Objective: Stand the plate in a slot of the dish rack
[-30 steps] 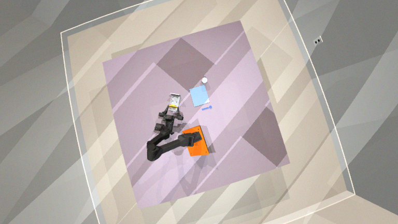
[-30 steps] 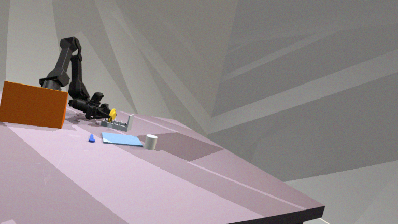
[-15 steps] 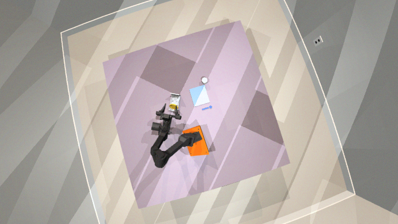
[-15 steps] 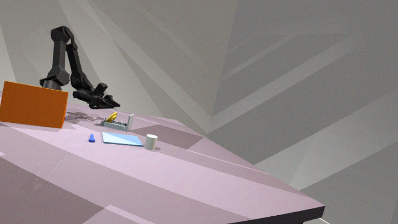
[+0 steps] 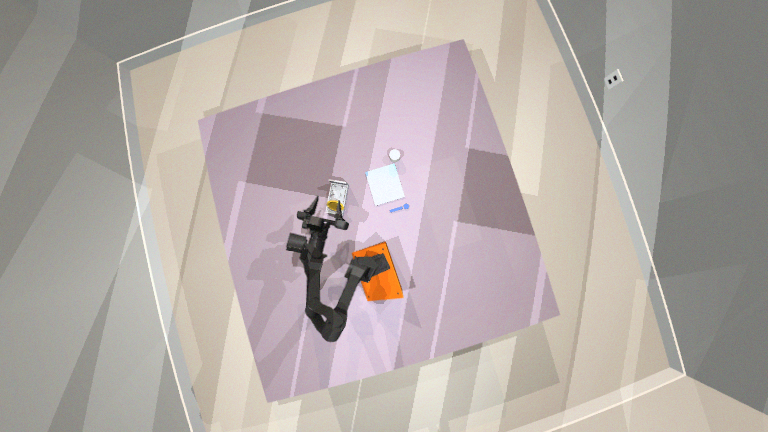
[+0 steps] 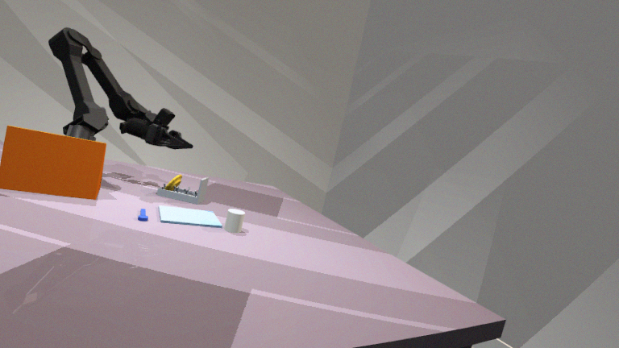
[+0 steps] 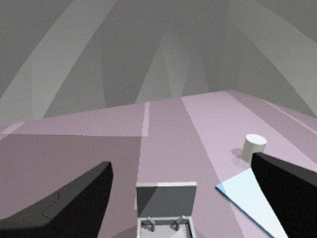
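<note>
The yellow plate [image 5: 335,205] [image 6: 173,182] stands on edge in the end of the grey dish rack [image 5: 338,190] [image 6: 177,195] nearest the arm. In the exterior view it leans clearly, its top toward the rack's tall end panel. Which slot holds its lower edge is too small to tell. The rack's end panel shows in the wrist view [image 7: 165,200], with two rails in front of it; the plate is out of that view. My gripper [image 5: 327,201] [image 6: 187,145] [image 7: 182,165] is open and empty, well above the plate and rack, fingers pointing forward.
A pale blue board [image 5: 385,185] [image 6: 189,216] [image 7: 248,198] lies right of the rack in the wrist view. A white cylinder [image 5: 394,154] [image 6: 234,221] [image 7: 254,148] stands beyond it. A small blue tool [image 5: 399,208] [image 6: 143,216] lies near the board. An orange box [image 5: 385,287] [image 6: 50,162] is by the arm's base.
</note>
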`<state>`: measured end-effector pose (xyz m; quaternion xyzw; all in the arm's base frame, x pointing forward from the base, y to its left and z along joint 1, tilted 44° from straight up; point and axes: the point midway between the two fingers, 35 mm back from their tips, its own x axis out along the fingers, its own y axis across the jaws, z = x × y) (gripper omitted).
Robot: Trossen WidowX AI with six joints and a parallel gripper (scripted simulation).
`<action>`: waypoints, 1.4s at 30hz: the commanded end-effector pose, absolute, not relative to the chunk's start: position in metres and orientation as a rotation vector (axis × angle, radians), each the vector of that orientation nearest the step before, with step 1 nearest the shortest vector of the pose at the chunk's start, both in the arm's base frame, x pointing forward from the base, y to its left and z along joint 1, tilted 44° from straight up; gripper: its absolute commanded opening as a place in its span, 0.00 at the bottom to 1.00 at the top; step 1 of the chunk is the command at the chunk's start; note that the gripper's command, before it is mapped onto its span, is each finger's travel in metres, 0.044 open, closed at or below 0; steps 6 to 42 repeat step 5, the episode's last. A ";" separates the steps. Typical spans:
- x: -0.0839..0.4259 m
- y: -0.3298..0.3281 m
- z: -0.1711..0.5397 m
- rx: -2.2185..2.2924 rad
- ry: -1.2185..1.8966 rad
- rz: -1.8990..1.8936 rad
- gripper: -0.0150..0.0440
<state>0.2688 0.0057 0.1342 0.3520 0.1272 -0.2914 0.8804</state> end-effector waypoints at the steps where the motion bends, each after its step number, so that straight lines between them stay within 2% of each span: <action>1: 0.273 -0.002 0.128 0.640 0.352 -0.630 0.93; 5: 0.276 -0.012 0.120 0.544 0.454 -0.652 0.93; 42: 0.276 -0.012 0.120 0.544 0.454 -0.652 0.93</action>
